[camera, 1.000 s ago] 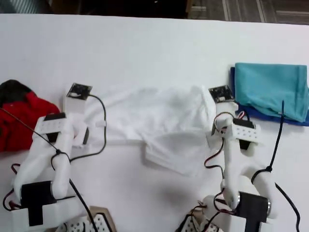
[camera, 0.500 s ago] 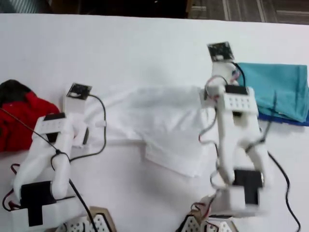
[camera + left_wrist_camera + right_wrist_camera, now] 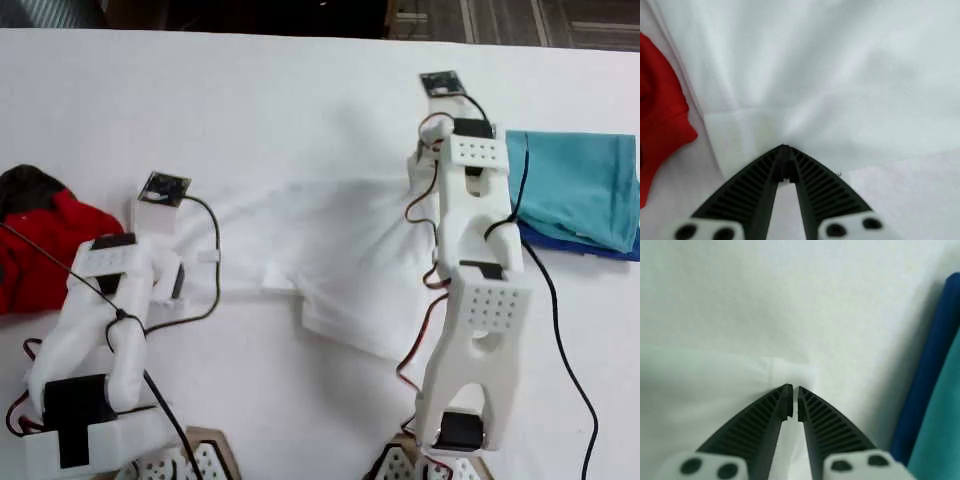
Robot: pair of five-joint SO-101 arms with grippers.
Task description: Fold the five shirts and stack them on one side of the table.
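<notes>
White shirt (image 3: 330, 240) is lying spread and rumpled across the middle of the tabletop (image 3: 250, 100), one flap doubled under at its near edge, and both arms are working its ends.

The right arm is now reaching far out over the tabletop, where a second ago it was less stretched out. Its right pincer (image 3: 794, 390) has travelled from about the middle of the shirt's right edge out to the far right corner, close beside the folded teal shirt (image 3: 580, 185) that is sitting on a dark blue shirt (image 3: 560, 242). In the right wrist view the jaws are sitting almost together, with a corner of white cloth at the tips, so it seems to be gripping that corner. Judging by this, a fold along the shirt's right side is being started, not yet made, as the cloth's outline is barely differing from the earlier picture.

The left pincer (image 3: 785, 150) is staying put, clenched on the shirt's left edge and anchoring it, with the crumpled red shirt (image 3: 50, 250) just beside it waiting its turn.

Two garments look stacked on the right so far, so most of the task is remaining.
</notes>
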